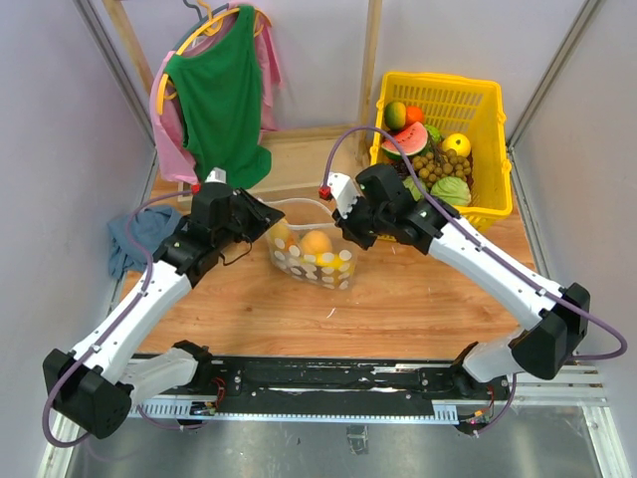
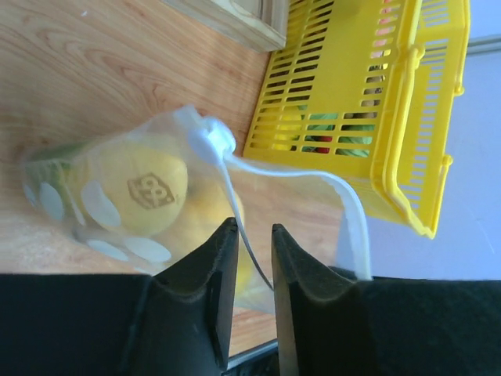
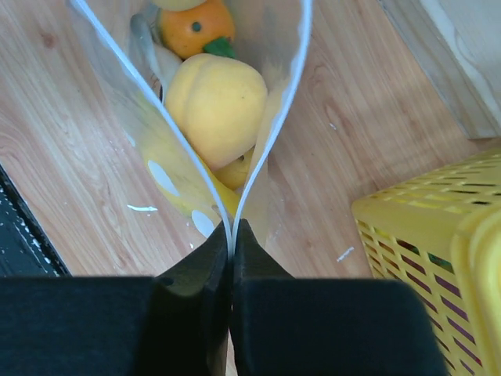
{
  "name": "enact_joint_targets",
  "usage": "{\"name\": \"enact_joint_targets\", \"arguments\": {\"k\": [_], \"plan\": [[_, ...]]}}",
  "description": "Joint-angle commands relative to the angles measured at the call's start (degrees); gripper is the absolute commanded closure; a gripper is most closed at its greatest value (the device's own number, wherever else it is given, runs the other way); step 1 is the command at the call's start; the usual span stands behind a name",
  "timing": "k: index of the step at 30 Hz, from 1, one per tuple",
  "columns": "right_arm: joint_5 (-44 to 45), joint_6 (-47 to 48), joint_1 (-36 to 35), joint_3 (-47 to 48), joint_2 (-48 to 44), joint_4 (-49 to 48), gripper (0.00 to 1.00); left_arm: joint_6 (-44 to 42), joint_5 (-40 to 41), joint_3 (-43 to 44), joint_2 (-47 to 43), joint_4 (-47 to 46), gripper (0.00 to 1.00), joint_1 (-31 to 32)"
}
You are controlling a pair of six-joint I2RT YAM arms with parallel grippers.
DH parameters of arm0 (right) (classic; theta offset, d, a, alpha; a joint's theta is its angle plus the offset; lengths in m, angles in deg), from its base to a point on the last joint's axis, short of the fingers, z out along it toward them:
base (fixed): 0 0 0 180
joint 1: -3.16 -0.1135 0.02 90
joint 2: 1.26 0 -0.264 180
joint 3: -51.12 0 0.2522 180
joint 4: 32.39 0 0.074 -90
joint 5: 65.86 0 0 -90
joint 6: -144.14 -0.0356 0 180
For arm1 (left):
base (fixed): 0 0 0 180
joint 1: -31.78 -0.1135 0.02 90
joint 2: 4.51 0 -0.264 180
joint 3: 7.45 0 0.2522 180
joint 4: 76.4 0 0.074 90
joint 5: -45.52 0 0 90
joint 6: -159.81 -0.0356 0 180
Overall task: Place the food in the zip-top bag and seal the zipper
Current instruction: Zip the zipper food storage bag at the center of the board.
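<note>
The dotted clear zip-top bag is held upright over the wooden table with its mouth up. Inside are an orange fruit and yellow fruits, also a small orange. My right gripper is shut on the bag's right end, pinching both pale zipper strips together; beyond it the mouth gapes open. My left gripper is at the bag's left end, its jaws a little apart with one zipper strip running through the gap. A yellow fruit shows through the bag wall.
A yellow basket with more toy fruit stands at the back right, close behind the right gripper; it also shows in the left wrist view. A green shirt hangs at the back left. A blue cloth lies at the left edge.
</note>
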Motion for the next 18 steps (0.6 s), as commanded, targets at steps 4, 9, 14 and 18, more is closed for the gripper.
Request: {"name": "enact_joint_targets", "arguments": {"k": [4, 9, 14, 18], "plan": [[6.3, 5.9, 1.0, -0.9, -5.5, 2.5, 0.99, -14.9, 0.8, -0.6, -3.4, -2.9, 0.59, -0.2], [10.6, 7.3, 1.0, -2.5, -7.2, 2.4, 0.99, -29.6, -1.5, 0.7, -3.8, -2.4, 0.51, -0.2], [15.6, 6.4, 1.0, -4.7, -8.6, 2.8, 0.99, -36.7, -6.7, -1.7, -4.2, -5.7, 0.47, -0.2], [21.5, 5.8, 1.0, -7.5, -10.3, 1.4, 0.99, -38.9, -10.2, -6.3, -4.3, -12.5, 0.4, -0.2]]}}
